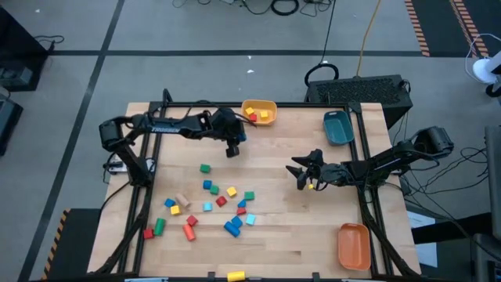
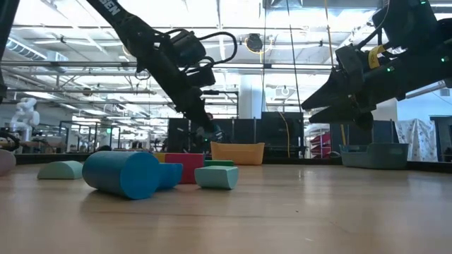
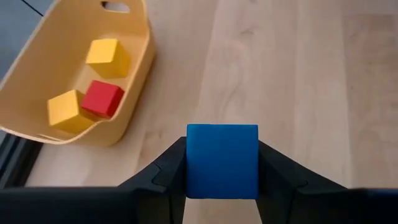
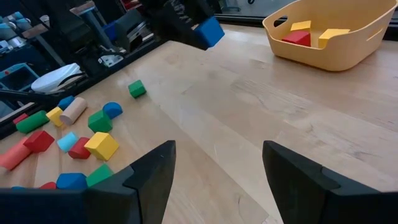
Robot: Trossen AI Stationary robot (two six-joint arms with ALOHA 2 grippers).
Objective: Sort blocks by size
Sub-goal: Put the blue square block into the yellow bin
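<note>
The left end effector is clamped on a blue wooden cube, its two dark fingers pressing opposite faces so the block sits square between them. It hangs above bare wood just beside the yellow plastic bin, on the side facing the middle of the table. Carried this high and this close to the bin, the cube looks meant for it; I judge the arm is bringing it over to drop it in with blocks of like size.

The yellow bin already holds three cubes: two yellow wooden ones and a red wooden one touching the nearer yellow one. They seem about the same size as the blue cube, which fits that reading.

The right end effector hovers well away from the yellow bin, out toward the right side of the table, with its fingers spread wide and nothing between them. It appears to be waiting its turn.

The rest of the loose wooden blocks lie scattered well away from the yellow bin, toward the table's near left: cubes and short cylinders in red, blue, cyan, green, yellow and plain wood, unsorted.

A teal plastic bin sits just right of the yellow bin along the same far edge; it looks empty from above. An orange plastic bin stands at the opposite near right corner, also apparently empty.
</note>
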